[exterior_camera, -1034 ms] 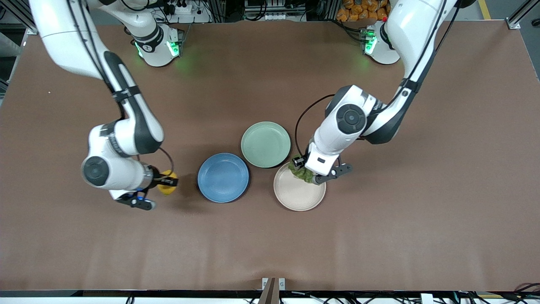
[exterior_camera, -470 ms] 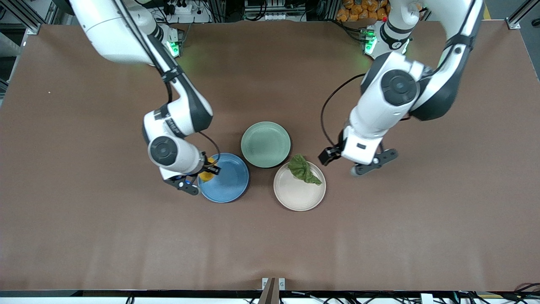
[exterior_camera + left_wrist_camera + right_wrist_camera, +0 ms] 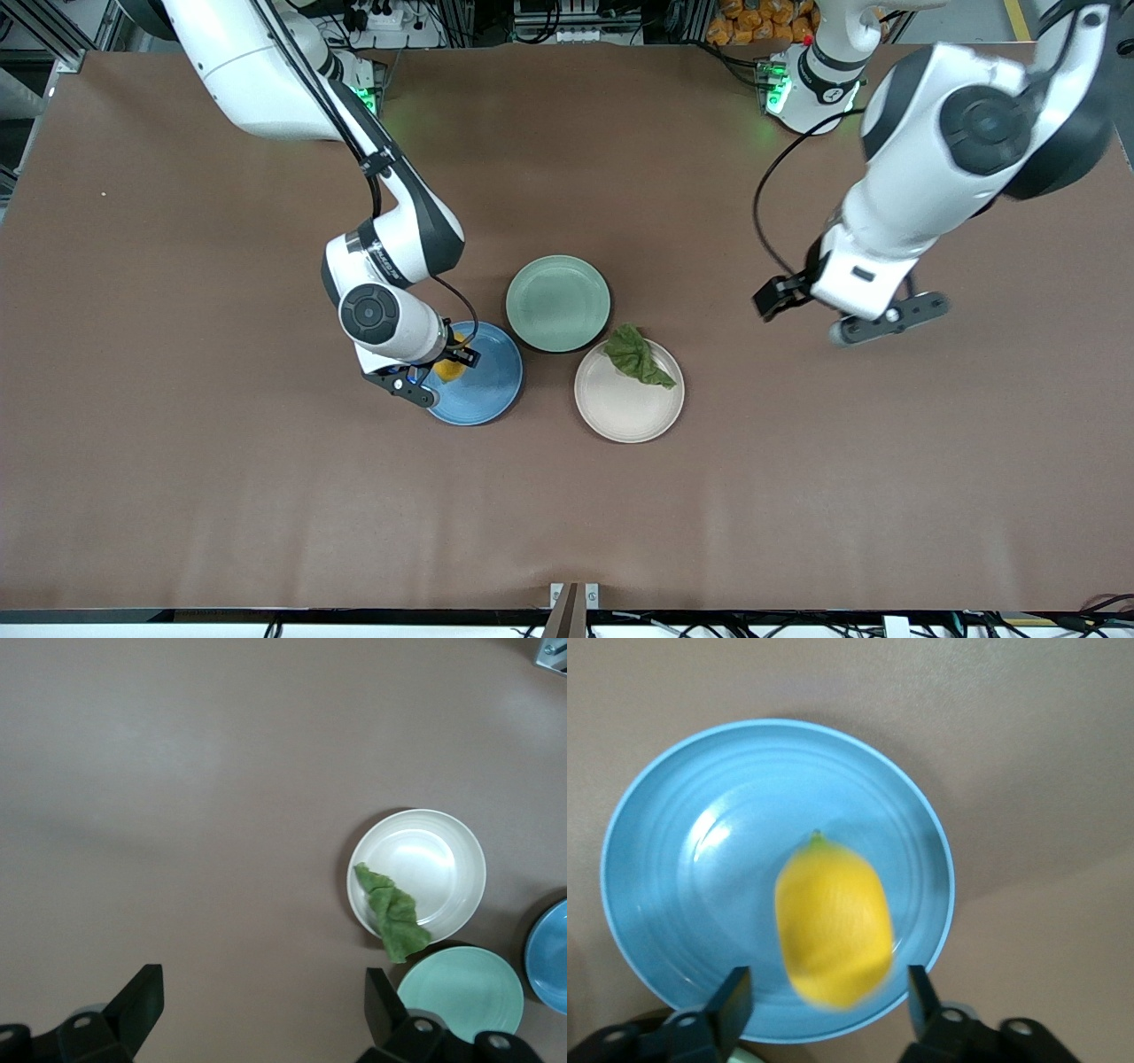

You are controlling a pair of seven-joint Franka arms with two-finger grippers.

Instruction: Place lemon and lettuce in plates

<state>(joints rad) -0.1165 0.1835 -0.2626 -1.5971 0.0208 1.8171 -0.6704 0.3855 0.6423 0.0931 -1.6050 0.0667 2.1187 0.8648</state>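
The yellow lemon (image 3: 447, 368) (image 3: 833, 935) is over the blue plate (image 3: 492, 390) (image 3: 673, 859), blurred, between the spread fingers of my right gripper (image 3: 450, 361) (image 3: 824, 1001), which do not touch it. The dark green lettuce (image 3: 640, 356) (image 3: 394, 917) lies on the beige-white plate (image 3: 620, 412) (image 3: 434, 859), at the rim nearest the mint plate, with its tip hanging over the edge. My left gripper (image 3: 784, 299) (image 3: 261, 1001) is open and empty, raised over bare table toward the left arm's end.
A pale mint-green plate (image 3: 558, 303) (image 3: 461, 992) sits empty, farther from the front camera than the blue and beige plates and close to both. The blue plate also shows at the edge of the left wrist view (image 3: 549, 957).
My right gripper carried the lemon over the blue plate and opened. My left gripper let go of the lettuce on the beige plate, rose and drew back toward the left arm's end.
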